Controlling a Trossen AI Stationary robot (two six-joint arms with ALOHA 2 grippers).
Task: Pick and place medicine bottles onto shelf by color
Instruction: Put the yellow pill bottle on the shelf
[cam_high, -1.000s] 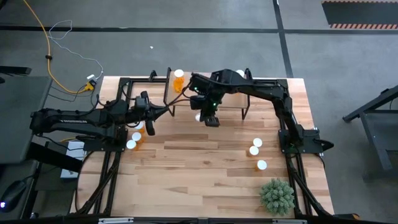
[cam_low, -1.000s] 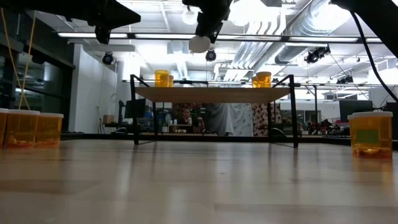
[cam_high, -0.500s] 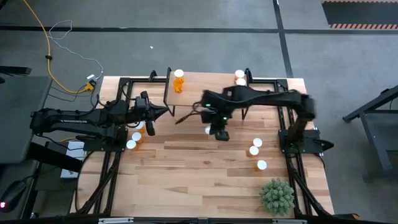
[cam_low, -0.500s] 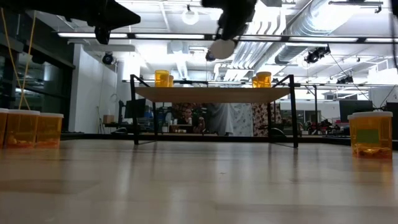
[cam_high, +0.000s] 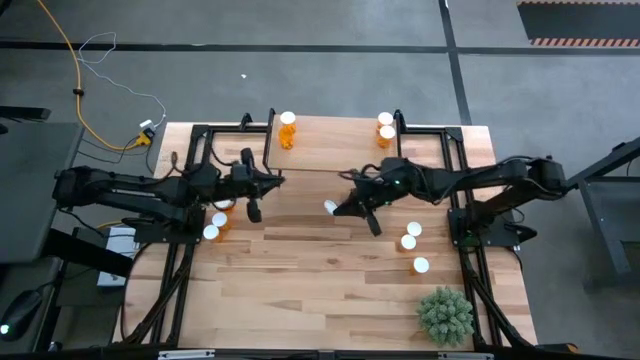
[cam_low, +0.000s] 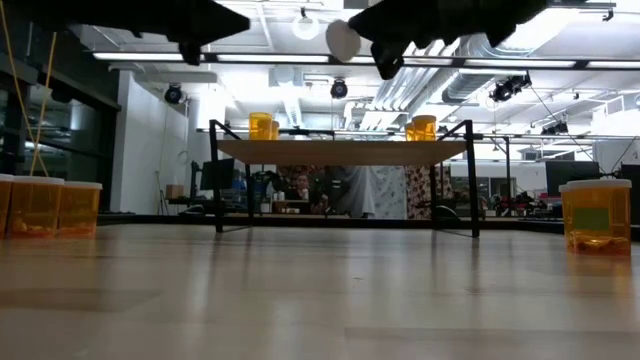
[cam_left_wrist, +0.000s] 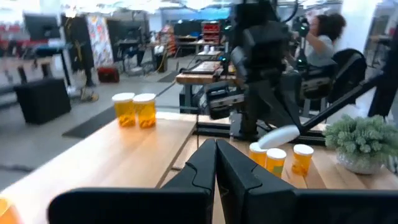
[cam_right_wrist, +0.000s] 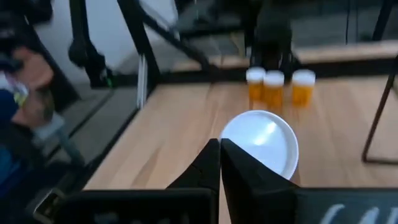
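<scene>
Swinging away from the shelf (cam_high: 330, 145), the right gripper (cam_high: 352, 207) now sits just right of centre in the high view, over bare table (cam_high: 320, 290) in front of the shelf's near edge, where a second ago it was up against that edge. Its fingers are pressed together, yet a loose white bottle (cam_high: 330, 208) cap shows at their tip; in the right wrist view the round white cap (cam_right_wrist: 260, 147) fills the space just past the fingers (cam_right_wrist: 208, 163), so the cap looks carried rather than set down (how exactly it is pinched cannot be made out). In the low view the cap (cam_low: 342, 38) hangs at the top of the frame, well above the shelf board (cam_low: 345, 150).

That retreat suggests the cap has not been placed; the arm may be re-approaching or heading for another spot on the shelf.

On the shelf, two bottles stand at its left end, one without its cap, and a pair (cam_high: 385, 127) at its right end. More wait on the table: a cluster (cam_high: 216, 222) at the left, by the left arm, and three (cam_high: 412, 246) at the right, above the green plant (cam_high: 445, 315).

The left gripper (cam_high: 252, 198) hovers left of centre, near the shelf's left legs, fingers clenched on nothing, as the left wrist view shows.
</scene>
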